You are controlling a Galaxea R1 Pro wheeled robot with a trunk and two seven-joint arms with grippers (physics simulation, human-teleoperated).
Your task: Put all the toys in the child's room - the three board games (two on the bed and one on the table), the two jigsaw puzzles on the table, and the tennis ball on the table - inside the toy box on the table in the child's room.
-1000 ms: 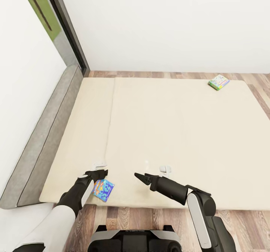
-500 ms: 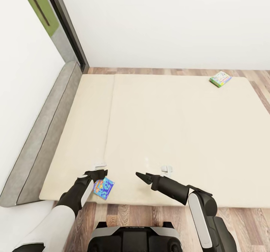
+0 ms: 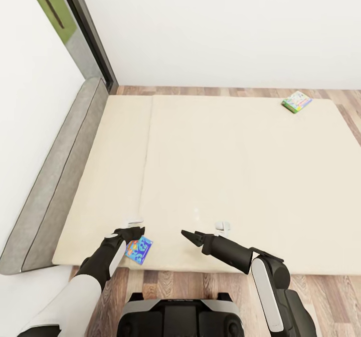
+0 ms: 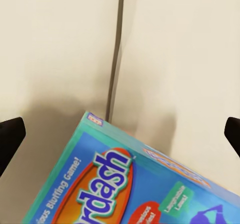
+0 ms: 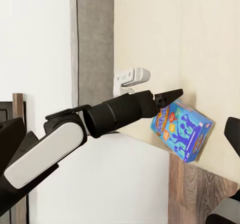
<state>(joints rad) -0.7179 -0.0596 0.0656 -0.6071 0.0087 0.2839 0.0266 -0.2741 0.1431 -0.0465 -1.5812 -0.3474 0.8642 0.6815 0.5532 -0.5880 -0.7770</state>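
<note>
Because the blue game (image 3: 138,250) lies at the very edge of the bed (image 3: 240,177), under the wide-open, empty left claw (image 3: 131,230), it could be knocked onto the floor (image 3: 165,282).

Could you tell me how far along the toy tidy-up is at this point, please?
Nothing looks put away yet. Both board games lie on the bed: the blue board game at its near edge, the green-edged board game at the far corner. In hand: the left hand is open, hovering above the blue one. Left: grasping it, then the other. The right hand holds nothing.
</note>
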